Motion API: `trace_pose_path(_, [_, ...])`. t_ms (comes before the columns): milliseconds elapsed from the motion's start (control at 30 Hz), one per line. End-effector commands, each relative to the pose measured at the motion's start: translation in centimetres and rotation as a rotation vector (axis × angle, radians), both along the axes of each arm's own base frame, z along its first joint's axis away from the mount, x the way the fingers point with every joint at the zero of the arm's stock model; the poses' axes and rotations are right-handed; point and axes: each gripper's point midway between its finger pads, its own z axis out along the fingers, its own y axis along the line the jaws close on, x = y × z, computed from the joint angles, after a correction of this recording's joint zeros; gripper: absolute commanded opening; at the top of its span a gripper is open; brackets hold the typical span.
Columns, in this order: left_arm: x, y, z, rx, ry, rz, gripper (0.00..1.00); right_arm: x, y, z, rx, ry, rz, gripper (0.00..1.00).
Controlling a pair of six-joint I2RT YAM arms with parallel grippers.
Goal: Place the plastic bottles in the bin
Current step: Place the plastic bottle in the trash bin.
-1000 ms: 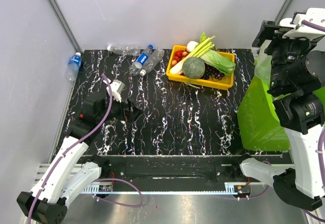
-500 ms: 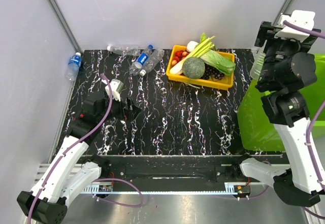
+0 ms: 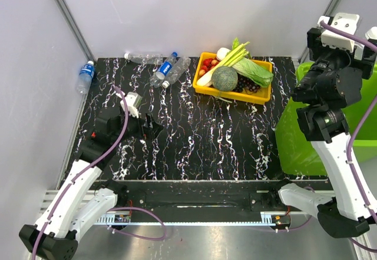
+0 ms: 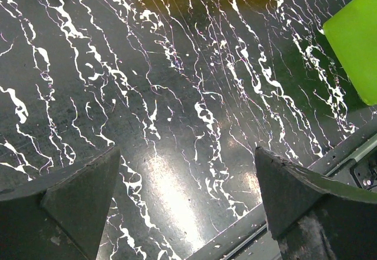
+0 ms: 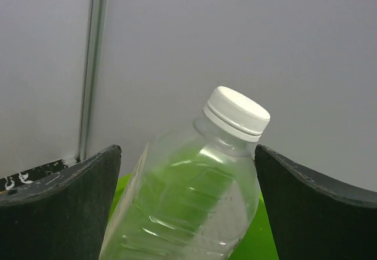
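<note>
The right hand (image 5: 184, 154) has a clear white-capped bottle (image 5: 194, 207) loose between its open fingers, with the green bin (image 5: 262, 242) just beneath. The left hand (image 4: 185, 154) hovers spread above the bench (image 4: 177, 83).

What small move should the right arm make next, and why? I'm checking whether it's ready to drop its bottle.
Probably keep the jaws of the right gripper open now. The white-capped clear bottle appears loose between them, and the wrist view shows the green of the bin directly behind it, so letting go should drop it inside.
</note>
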Motion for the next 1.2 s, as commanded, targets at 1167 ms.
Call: trace_pose_path(1167, [16.6,7.2,6.2,0.266,-0.078,0.425,0.93,3.8,29.0,-16.2,0.360,0.476,1.190,0.92])
